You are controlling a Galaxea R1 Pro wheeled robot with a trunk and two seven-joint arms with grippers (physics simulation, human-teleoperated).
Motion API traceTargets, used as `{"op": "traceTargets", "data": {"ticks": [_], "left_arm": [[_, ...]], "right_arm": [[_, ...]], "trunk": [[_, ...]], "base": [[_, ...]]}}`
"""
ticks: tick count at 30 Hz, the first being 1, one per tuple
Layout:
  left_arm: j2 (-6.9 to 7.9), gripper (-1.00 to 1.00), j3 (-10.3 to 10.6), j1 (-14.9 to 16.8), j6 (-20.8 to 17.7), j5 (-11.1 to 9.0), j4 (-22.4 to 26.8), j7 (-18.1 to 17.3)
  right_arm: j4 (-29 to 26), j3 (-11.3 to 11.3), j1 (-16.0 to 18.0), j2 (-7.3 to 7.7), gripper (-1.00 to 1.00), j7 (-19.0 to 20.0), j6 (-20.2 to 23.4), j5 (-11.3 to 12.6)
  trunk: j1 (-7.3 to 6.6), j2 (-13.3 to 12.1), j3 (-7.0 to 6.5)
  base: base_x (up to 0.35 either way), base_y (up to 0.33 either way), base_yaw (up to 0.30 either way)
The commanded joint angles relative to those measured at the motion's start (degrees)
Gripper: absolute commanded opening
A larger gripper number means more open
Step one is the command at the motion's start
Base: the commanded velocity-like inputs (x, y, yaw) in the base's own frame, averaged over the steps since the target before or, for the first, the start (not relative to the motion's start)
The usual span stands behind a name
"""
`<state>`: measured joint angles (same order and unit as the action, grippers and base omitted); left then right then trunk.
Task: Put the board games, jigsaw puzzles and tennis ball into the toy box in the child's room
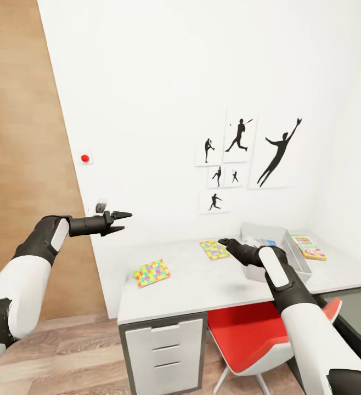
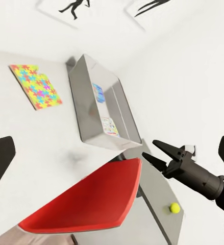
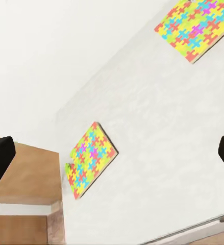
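Two arms outstretched: left end effector (image 1: pixel 117 222) spread, empty, beside the table (image 1: pixel 202 285); right end effector (image 1: pixel 224 242) spread above it.

head: above table (image 1: pixel 202 285) | wrists: angled down, sharing tabletop

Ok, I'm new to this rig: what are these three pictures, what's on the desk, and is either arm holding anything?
The big picture comes from the robot's head, looking over its two arms. The other two come from a camera on each wrist. The left end effector and right end effector are both open and empty. On the table lie a near jigsaw puzzle, a far jigsaw puzzle and the grey toy box, with a blue board game inside. The tennis ball sits farther along, past the red chair.
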<state>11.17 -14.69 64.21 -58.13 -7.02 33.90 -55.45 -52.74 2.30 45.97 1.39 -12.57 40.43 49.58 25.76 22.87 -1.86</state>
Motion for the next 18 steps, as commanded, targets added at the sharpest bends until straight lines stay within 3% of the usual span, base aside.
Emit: {"op": "traceTargets", "data": {"ticks": [1, 18], "left_arm": [[-0.01, 1.00, -0.1, 0.0, -0.3, -0.2, 0.0, 0.0], [-0.01, 1.00, -0.1, -0.6, -0.1, 0.0, -0.1, 0.1]], "right_arm": [[-0.1, 0.1, 0.0, 0.01, 1.00, -0.5, 0.2, 0.6], [-0.1, 0.0, 0.0, 0.02, 1.00, -0.5, 0.0, 0.6]], "trunk": [[0.02, 0.0, 0.06], [0.02, 0.0, 0.37]], "base": [[-0.016, 0.090, 0.270], [-0.003, 0.125, 0.257]]}}
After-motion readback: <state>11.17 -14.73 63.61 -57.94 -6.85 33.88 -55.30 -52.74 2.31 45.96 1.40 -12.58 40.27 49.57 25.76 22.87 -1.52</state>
